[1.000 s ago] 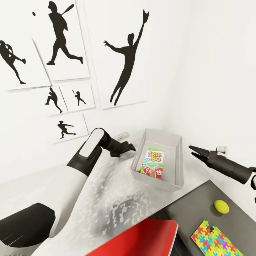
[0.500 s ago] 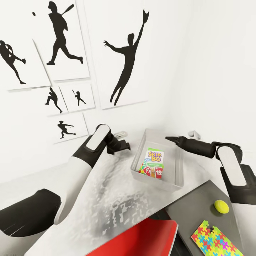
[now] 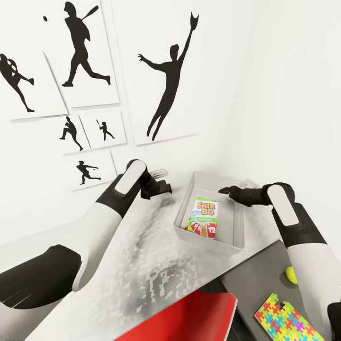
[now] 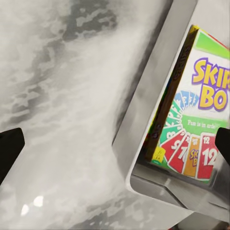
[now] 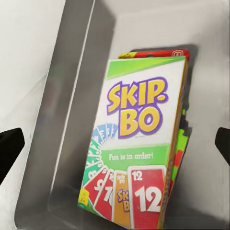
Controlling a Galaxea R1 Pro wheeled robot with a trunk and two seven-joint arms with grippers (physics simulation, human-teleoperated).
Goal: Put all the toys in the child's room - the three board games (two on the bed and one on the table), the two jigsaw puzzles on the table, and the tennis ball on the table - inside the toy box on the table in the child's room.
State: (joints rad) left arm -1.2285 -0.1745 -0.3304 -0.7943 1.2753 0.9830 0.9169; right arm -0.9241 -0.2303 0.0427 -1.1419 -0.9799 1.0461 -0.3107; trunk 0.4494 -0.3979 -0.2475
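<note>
A: Head view had the toy box (image 3: 235,222) as the anchor. Why did the SKIP BO game (image 3: 203,217) lie flat on the box floor?

B: It was already put away, face up, with what looked like another box's red edge (image 5: 155,53) showing under it in the right wrist view. The right gripper (image 3: 223,191) hung over the box's far end, above that game, holding nothing; its fingers (image 5: 10,143) sat wide apart at the frame's two sides, so it looked freshly emptied or just parked.

A: And the left gripper (image 3: 166,187)?

B: Just outside the box's left wall, over the table (image 3: 142,246), also spread and empty, probably kept clear of the box.

A: What was not in the box?

B: The ball (image 3: 290,274) and a jigsaw (image 3: 284,319), both on the table's dark end, nearer the robot than the box, well apart from it. The right arm partly hid the ball.
</note>
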